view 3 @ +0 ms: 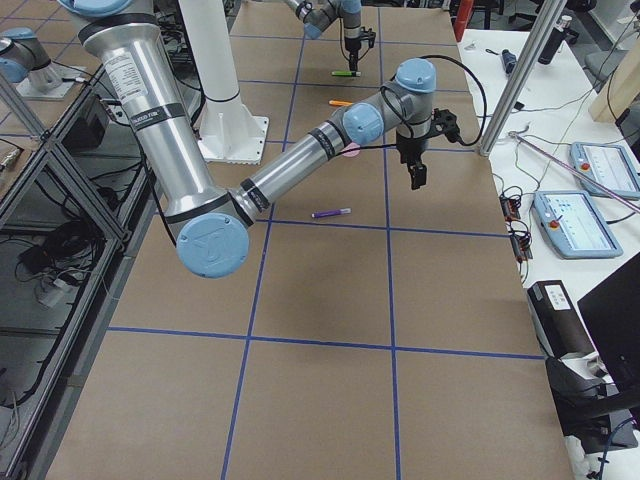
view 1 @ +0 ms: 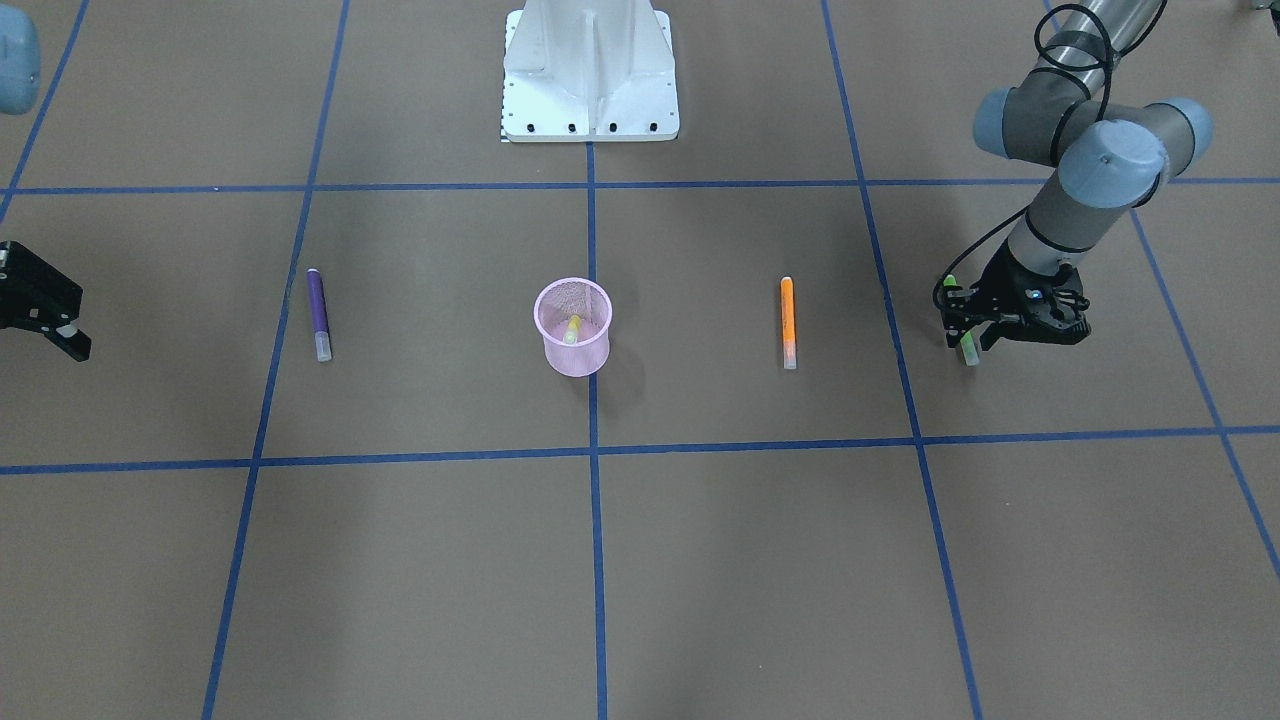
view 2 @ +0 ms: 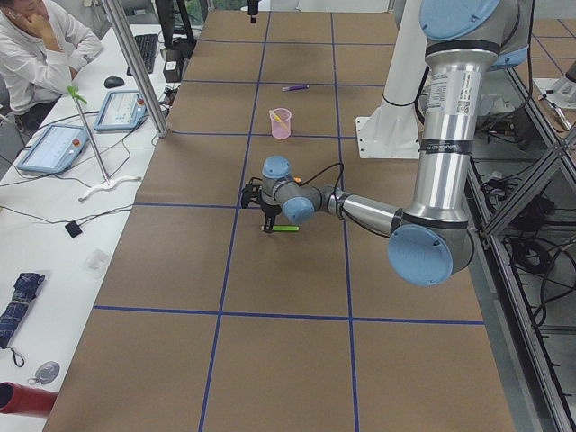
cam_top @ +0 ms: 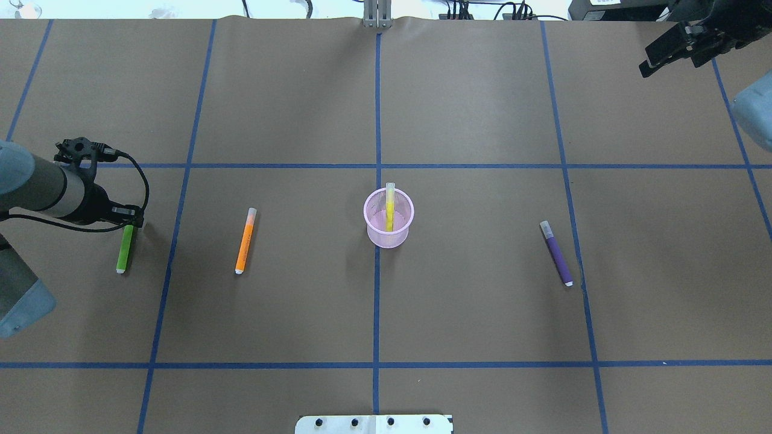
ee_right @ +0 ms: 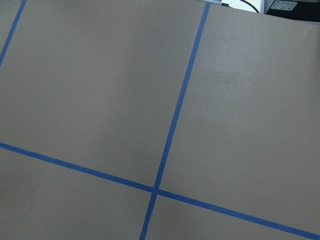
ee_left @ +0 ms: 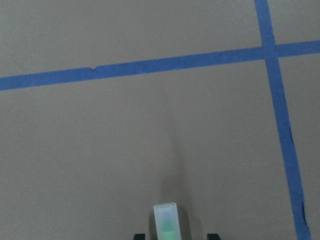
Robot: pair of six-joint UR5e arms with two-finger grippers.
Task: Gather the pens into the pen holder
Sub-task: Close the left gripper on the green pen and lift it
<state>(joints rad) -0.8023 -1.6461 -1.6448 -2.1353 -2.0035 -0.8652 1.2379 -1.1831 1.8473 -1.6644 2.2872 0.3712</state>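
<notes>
My left tool (cam_top: 128,223) sits open astride the green pen (cam_top: 125,253) lying near the bench's left end; next I should close, lift and carry it to the holder (cam_top: 386,239).

A slim whitish-capped orange pen (cam_top: 245,240) is lying flat between the left gripper (cam_top: 128,225) and the round pink wire-mesh cup (cam_top: 389,240). A leaning yellow pen (cam_top: 390,208) is taking up part of the cup's mouth. Brown tabletop (cam_top: 470,301) is lying open around the cup.
</notes>
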